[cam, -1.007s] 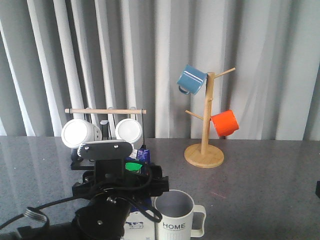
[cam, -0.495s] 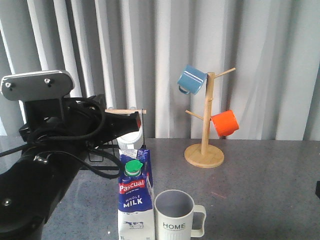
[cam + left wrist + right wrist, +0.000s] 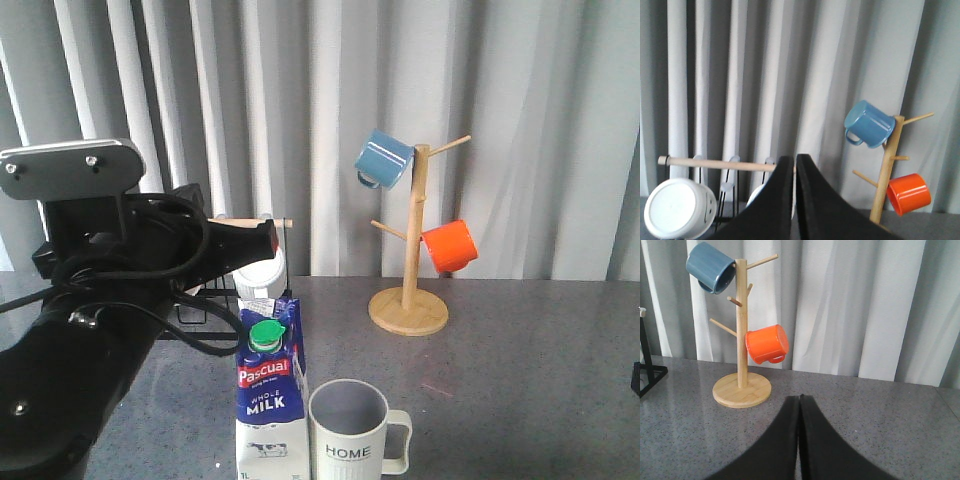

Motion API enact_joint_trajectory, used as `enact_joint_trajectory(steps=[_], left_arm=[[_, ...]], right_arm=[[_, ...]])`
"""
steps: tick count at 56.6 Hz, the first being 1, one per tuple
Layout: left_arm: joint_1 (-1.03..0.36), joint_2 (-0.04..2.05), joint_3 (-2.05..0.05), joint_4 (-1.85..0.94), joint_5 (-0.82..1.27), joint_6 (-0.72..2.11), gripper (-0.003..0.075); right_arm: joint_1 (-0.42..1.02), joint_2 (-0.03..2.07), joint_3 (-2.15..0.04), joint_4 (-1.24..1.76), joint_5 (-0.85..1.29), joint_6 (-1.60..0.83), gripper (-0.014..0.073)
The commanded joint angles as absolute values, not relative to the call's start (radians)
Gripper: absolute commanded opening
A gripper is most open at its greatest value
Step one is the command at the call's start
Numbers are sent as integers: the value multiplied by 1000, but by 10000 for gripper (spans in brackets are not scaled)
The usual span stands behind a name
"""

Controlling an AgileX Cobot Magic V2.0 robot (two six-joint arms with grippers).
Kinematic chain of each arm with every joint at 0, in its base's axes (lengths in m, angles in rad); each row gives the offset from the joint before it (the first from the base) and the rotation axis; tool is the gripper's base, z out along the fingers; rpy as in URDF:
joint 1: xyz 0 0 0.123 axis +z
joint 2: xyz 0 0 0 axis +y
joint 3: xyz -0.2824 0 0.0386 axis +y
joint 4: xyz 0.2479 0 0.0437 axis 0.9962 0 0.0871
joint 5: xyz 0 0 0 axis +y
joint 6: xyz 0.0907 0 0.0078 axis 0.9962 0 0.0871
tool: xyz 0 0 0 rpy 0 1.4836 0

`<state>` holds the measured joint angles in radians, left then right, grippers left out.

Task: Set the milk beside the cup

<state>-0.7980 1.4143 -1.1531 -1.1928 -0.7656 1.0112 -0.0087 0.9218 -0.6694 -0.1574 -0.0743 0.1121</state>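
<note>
Right at the front edge, the milk [image 3: 269, 400] stands upright on the grey speckled table [image 3: 520, 360], a tall carton with a dark blue upper part, a red "Pascual" banner, "WHOLE MILK" lettering, a white base and a green round cap. Just beside it on the right sits the cup [image 3: 350, 430], pale cream and ribbed, grey inside, "HOME" in black on its side, its squarish handle pointing right. The two look close enough to touch, though the front view cannot settle it.

The left arm [image 3: 90, 330] looms large on the left, raised above the table and clear of the carton. Its wrist view shows the left gripper [image 3: 794, 200] with fingers pressed together on nothing, aimed toward the curtain. The right gripper [image 3: 800, 440] likewise has its fingers closed and empty, high over the bare table.

Further back, a wooden mug tree [image 3: 410, 300] stands on its round base, a blue mug [image 3: 384, 157] hung high and an orange mug [image 3: 449, 247] lower down. Behind the left arm is a black rack [image 3: 727, 200] with a wooden rod [image 3: 715, 164], carrying white mugs [image 3: 677, 209]. Pale pleated curtains [image 3: 540, 130] close off the whole back.
</note>
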Motion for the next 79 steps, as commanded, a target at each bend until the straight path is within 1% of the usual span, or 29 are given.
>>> enact_joint_trajectory(steps=[1, 11, 16, 23, 29, 37, 50, 57, 64, 69, 73, 79], left_arm=[[-801, 1373, -1182, -983, -792, 886, -8], [-791, 1372, -1180, -629, -803, 539, -8], [-749, 1367, -1160, -445, -686, 421, -8], [-657, 1316, -1076, -194, -450, 275, -8], [-590, 1213, -943, -173, -378, 202, -7], [-485, 1015, -698, -174, -426, 187, -7], [-334, 581, -290, -168, -452, 182, -7], [-264, 370, -135, -160, -382, 72, -7], [-188, 207, -49, -78, -235, -103, -7], [-143, 154, -13, 44, -186, -205, -7], [-118, 132, 2, 113, -161, -237, -7], [-104, 107, 2, 126, -127, -213, -7]], right_arm=[[-14, 914, -697, -161, -140, 110, -8], [-14, 914, -697, -161, -140, 110, -8], [-14, 914, -697, -161, -140, 110, -8], [-14, 914, -697, -161, -140, 110, -8], [-14, 914, -697, -161, -140, 110, -8], [-14, 914, -697, -161, -140, 110, -8], [-14, 914, -697, -161, -140, 110, -8], [-14, 914, -697, -161, -139, 110, -8], [-14, 914, -697, -161, -139, 110, -8], [-14, 914, -697, -161, -139, 110, -8], [-14, 914, -697, -161, -139, 110, -8], [-14, 914, -697, -161, -139, 110, -8]])
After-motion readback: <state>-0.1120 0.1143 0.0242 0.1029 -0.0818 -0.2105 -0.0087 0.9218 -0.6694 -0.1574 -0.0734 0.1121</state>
